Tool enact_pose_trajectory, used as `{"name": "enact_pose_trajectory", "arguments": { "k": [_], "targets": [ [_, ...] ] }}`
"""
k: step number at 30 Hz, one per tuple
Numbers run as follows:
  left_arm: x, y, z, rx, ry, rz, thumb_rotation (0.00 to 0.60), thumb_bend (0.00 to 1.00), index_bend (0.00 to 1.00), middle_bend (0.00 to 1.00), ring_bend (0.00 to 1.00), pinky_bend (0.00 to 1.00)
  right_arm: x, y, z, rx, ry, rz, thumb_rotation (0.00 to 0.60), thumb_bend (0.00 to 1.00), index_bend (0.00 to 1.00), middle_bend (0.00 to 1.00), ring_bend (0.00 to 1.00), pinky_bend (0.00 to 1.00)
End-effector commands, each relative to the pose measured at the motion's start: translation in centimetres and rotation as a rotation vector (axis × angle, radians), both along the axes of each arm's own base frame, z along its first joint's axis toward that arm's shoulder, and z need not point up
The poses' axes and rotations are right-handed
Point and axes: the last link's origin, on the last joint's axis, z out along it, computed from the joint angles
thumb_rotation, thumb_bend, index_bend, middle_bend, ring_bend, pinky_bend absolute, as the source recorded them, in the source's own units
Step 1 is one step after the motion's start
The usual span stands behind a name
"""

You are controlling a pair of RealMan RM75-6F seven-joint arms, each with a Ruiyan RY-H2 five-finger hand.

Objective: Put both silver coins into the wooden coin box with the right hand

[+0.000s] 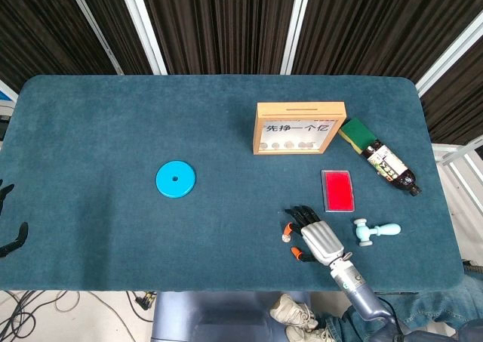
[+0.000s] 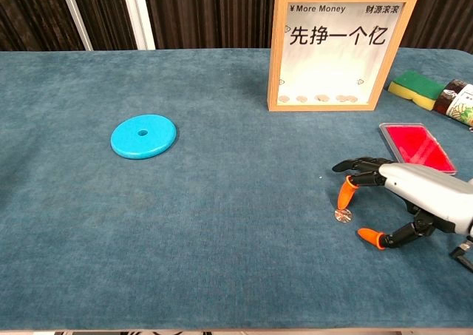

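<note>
Left hand [image 1: 9, 232]: only dark fingertips show at the 9 o'clock edge of the head view; whether they are spread or curled cannot be told.

Blue disc [image 1: 175, 180], with a centre hole, lies flat on the teal table [image 1: 113, 115], left of centre.

Wooden coin box [image 2: 340, 48]: a pale wood frame standing upright toward 12 o'clock, its long axis running left to right across the table. The clear front pane faces the robot and bears black characters under a "More Money" line; several coins rest along the bottom inside. In the head view a dark slot shows in its top edge.

Silver coin [image 2: 342, 214]: a small round, dull silver disc lying flat on the cloth at about 6 o'clock from the box, well apart from it. Being round, it has no long axis. Only this one loose coin can be made out.

Right hand [image 2: 403, 202]: fingers spread and holding nothing, pointing toward 9 o'clock in the chest view. One orange fingertip [image 2: 344, 194] sits just above the coin, at or very near its rim; contact cannot be told. The other orange tip lies just right of the coin.

Red tray [image 1: 337, 189] lies beyond the hand. A yellow-green sponge [image 1: 358, 136] and a dark bottle [image 1: 389, 166] lie right of the box, and a pale blue toy hammer [image 1: 375, 231] lies just right of the hand.
</note>
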Motion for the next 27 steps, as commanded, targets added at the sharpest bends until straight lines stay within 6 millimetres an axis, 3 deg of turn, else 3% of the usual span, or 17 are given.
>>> {"name": "enact_pose_trajectory", "arguments": {
  "k": [1, 27],
  "targets": [
    [-0.01, 0.0, -0.01, 0.0, 0.0, 0.002, 0.6, 0.41, 0.11, 0.0, 0.0, 0.0, 0.04, 0.0, -0.08, 0.002, 0.0, 0.001, 0.6, 0.41, 0.42, 0.11, 0.0, 0.0],
    [-0.07, -0.06, -0.02, -0.002, 0.006, 0.016, 0.6, 0.41, 0.11, 0.0, 0.0, 0.0, -0.19, -0.31, -0.46, 0.016, 0.016, -0.012, 0.6, 0.41, 0.46, 0.11, 0.0, 0.0]
  ]
}}
